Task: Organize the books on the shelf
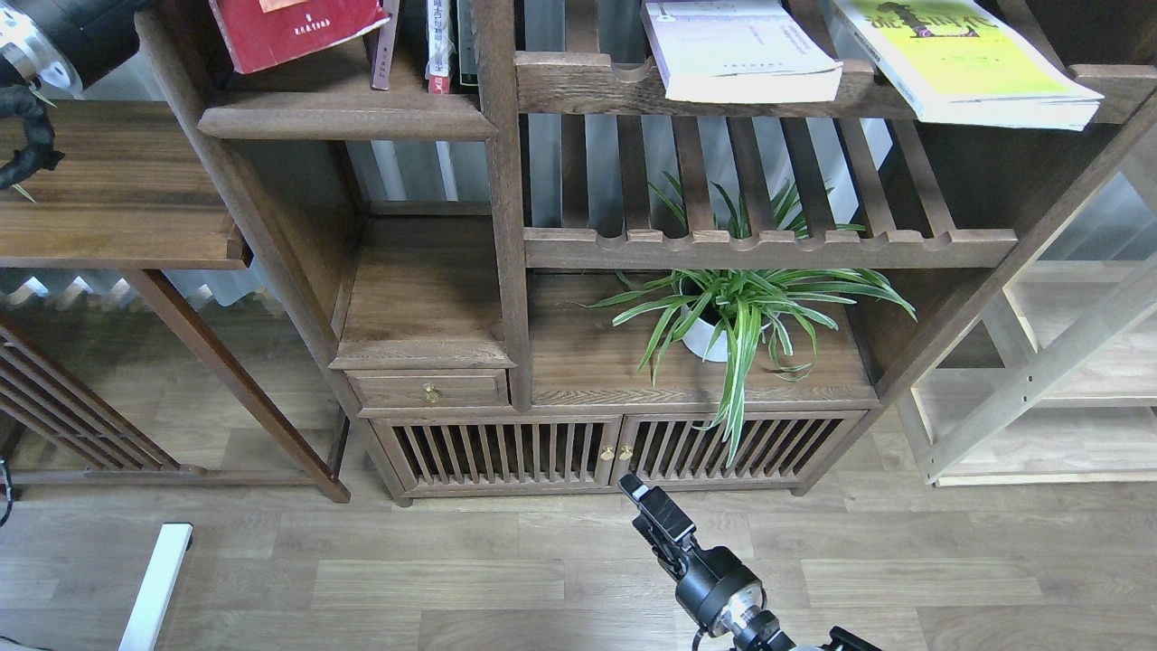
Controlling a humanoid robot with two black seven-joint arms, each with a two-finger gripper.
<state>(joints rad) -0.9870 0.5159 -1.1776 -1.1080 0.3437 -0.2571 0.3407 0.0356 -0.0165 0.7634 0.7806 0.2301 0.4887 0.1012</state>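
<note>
Even, soft daylight fills a sharp picture, with faint shadows under the shelves and slight bowing of lines at the edges.

Three big thin books: one red book (pixel 294 27) at eleven o'clock, one pale book (pixel 737 45) at twelve, one yellow-green book (pixel 972 59) at one. One plant (pixel 741 312).

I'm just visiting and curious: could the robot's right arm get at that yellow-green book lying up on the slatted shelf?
Probably yes. The right gripper hangs low in front of the cabinet doors, holding nothing, and the yellow-green book juts over the slatted shelf edge with open air below and in front. It is a long way up, though.
</note>
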